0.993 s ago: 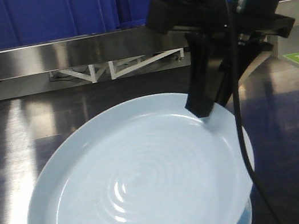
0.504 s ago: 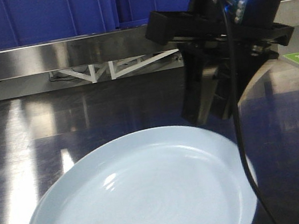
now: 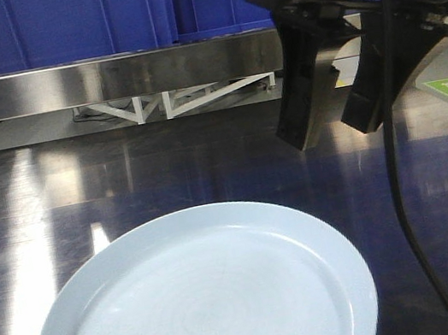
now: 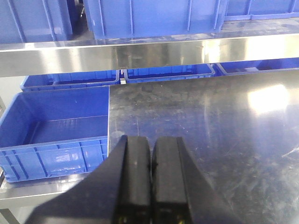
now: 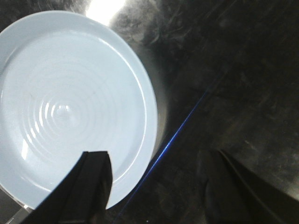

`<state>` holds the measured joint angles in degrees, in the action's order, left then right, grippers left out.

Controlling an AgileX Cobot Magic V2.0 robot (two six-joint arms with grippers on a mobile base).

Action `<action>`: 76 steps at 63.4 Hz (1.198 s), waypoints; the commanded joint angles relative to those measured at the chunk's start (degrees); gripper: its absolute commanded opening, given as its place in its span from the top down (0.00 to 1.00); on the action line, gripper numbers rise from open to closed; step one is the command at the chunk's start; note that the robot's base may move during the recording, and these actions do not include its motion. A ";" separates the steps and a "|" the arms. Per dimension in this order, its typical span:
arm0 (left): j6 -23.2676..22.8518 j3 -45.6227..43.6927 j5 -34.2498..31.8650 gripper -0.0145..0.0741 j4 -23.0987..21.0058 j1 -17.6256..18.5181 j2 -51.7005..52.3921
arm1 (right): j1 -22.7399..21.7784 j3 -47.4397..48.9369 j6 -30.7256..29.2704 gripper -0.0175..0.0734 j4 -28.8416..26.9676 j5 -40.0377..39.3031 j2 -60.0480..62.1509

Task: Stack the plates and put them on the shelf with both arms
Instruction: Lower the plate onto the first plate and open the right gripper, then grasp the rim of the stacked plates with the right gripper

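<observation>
1. The shelf (image 3: 104, 77) runs along the back, beyond the dark tabletop (image 3: 164, 169).
2. The plates (image 3: 200, 302) lie flat on that tabletop, and only one face shows. They look glossy, stiff, likely slippery and breakable — the raised rim is the place to pinch.
3. The right gripper (image 3: 330, 127) hangs above the far rim, jaws apart and empty.
4. The left gripper (image 4: 151, 144) is pressed closed on nothing — beside a blue crate (image 4: 56, 126).
</observation>
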<state>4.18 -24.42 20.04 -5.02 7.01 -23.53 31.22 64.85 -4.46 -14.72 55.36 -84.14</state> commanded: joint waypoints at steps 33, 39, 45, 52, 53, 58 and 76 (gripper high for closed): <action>-0.25 -1.52 -5.04 0.74 -0.66 -0.20 -0.16 | 0.16 -0.77 0.10 0.25 -1.15 -4.94 -6.95; -0.25 -1.52 -5.04 0.74 -0.56 -0.20 -0.16 | 0.86 -0.77 0.10 0.25 -1.33 -5.80 -7.92; -0.25 -1.52 -5.04 0.74 -0.20 -0.20 -0.16 | 2.29 -0.77 0.10 0.25 -1.45 -6.31 -8.80; -0.25 -1.52 -5.18 0.74 0.00 -0.20 -0.16 | 3.40 -0.77 0.10 0.25 -1.45 -6.93 -9.84; -0.25 -1.52 -5.17 0.74 0.05 -0.20 -0.16 | 3.40 -0.77 0.10 0.25 -1.45 -7.04 -9.85; -0.25 -1.52 -5.29 0.74 0.29 -0.20 -0.16 | 3.40 -0.77 0.10 0.26 -1.39 -7.37 -10.37; -0.03 -1.52 -6.14 0.74 0.29 -0.20 -0.16 | 3.40 -0.77 0.10 0.60 -1.34 -7.13 -10.38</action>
<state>4.18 -24.42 19.76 -4.57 7.01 -23.53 34.60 62.69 -4.43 -15.44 48.75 -96.82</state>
